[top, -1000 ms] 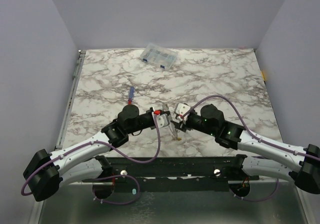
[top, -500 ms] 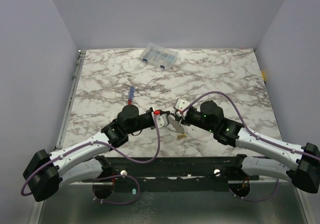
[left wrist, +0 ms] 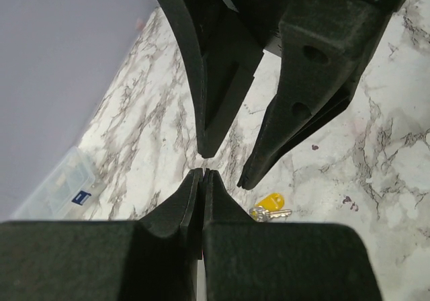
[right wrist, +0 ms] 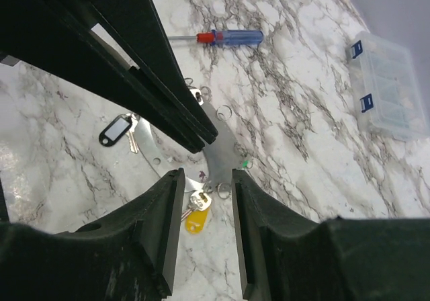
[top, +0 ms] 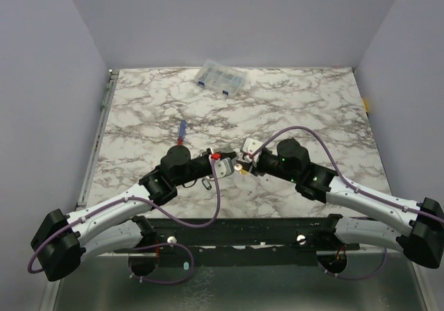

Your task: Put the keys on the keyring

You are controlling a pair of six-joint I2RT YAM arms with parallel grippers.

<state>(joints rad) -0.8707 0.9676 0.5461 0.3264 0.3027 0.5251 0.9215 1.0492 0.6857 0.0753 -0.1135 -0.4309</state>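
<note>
From above, the two arms meet well above the marbled tabletop [top: 312, 103], the left hand [top: 223, 166] and right hand [top: 243, 162] almost tip to tip. A yellow-tagged key [top: 243, 170] lies below them, with a screwdriver [top: 182, 132] behind and a clear box [top: 220, 79] near the far edge.

In the left wrist view, the left hand's fingers are pressed fully together. The right hand's fingers stand apart just beyond them, with nothing between.

In the right wrist view, the keyring [right wrist: 220, 154] lies as a grey arc under the left fingertips. They may be pinching it, but I cannot tell. A black-tagged key [right wrist: 114, 130] lies to the left of the ring.
</note>
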